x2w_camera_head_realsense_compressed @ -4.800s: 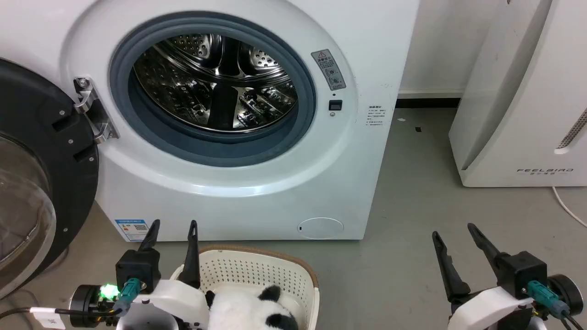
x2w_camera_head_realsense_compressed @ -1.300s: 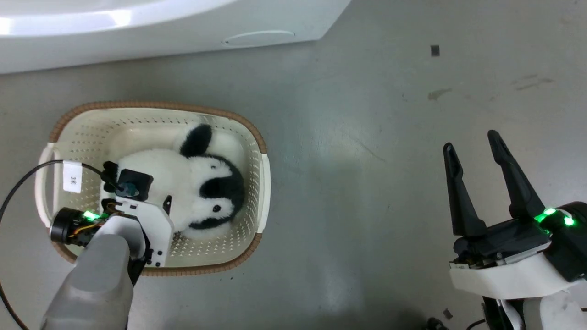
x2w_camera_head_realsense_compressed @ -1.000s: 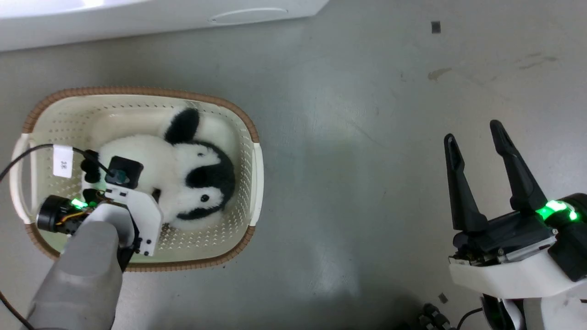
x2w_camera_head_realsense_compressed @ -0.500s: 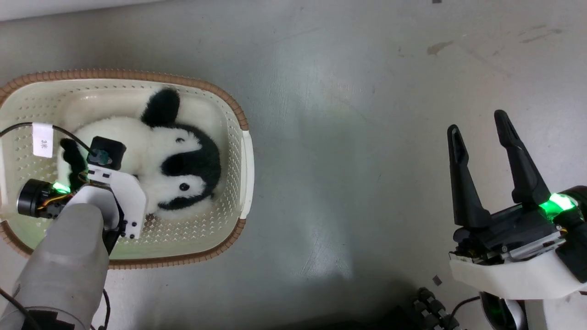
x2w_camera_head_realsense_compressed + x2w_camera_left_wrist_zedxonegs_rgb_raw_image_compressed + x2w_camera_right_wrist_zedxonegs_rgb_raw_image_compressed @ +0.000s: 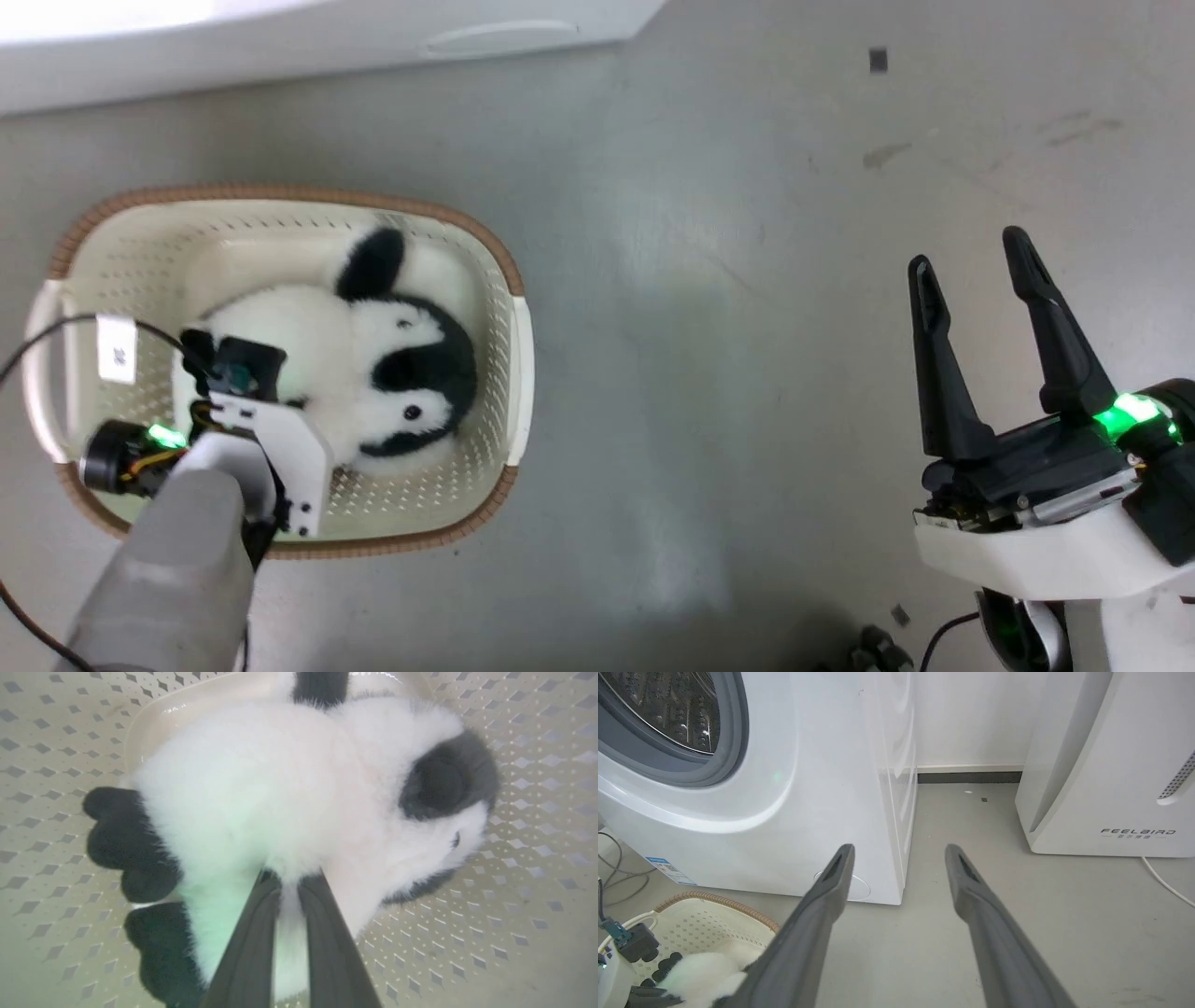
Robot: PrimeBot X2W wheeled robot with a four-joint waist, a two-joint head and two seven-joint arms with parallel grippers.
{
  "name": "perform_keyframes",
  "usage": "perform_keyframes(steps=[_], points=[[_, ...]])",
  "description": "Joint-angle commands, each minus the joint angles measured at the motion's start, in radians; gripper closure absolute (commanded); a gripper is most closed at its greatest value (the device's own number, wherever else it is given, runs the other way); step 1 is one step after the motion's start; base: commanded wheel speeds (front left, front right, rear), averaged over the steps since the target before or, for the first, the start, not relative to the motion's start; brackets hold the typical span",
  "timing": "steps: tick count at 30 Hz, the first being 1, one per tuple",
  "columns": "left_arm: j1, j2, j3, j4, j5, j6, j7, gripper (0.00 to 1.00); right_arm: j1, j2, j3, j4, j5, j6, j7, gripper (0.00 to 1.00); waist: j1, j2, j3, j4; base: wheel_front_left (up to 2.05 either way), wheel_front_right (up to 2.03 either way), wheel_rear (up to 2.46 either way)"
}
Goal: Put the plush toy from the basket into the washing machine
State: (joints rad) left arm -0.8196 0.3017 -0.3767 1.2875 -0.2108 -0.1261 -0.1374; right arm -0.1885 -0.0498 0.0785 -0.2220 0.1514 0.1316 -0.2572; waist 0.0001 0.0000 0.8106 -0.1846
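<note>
1. Left arm was reaching down, pale forearm (image 5: 177, 560) angled forward and the wrist tipped so the fingers pointed pretty much straight down.
2. Left end effector (image 5: 290, 879) had its fingers squeezed nearly together, pinching the fur of the plush toy (image 5: 289, 779).
3. Right end effector (image 5: 966, 252) sat well off to the right, fingers spread wide, pointing forward.
4. Green lights glowed on both wrists.

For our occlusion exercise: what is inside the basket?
The plush toy lies inside the basket, the left end effector pinching its fur. The basket floor beneath the toy is covered.
</note>
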Motion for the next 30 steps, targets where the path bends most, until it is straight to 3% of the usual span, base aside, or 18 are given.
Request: perform_keyframes(steps=[1,16,30], points=[[0.019,-0.007,-0.003,0.003,-0.009,-0.003,-0.018,1.0,-0.008,0.0,-0.003,0.006,-0.007,-0.001,-0.005,0.0,-0.0001,0.0,-0.043,0.014,0.0,0.0,0.0],[0.179,-0.067,-0.014,-0.083,-0.08,-0.004,-0.123,1.0,0.047,0.0,-0.037,0.08,-0.044,-0.001,-0.005,0.0,-0.0001,0.0,-0.317,0.076,0.0,0.0,0.0],[0.446,-0.062,0.097,-0.626,-0.06,0.041,-0.124,1.0,0.121,0.0,-0.063,0.109,-0.053,-0.001,-0.005,0.0,-0.0001,0.0,-0.496,0.126,0.0,0.0,0.0]])
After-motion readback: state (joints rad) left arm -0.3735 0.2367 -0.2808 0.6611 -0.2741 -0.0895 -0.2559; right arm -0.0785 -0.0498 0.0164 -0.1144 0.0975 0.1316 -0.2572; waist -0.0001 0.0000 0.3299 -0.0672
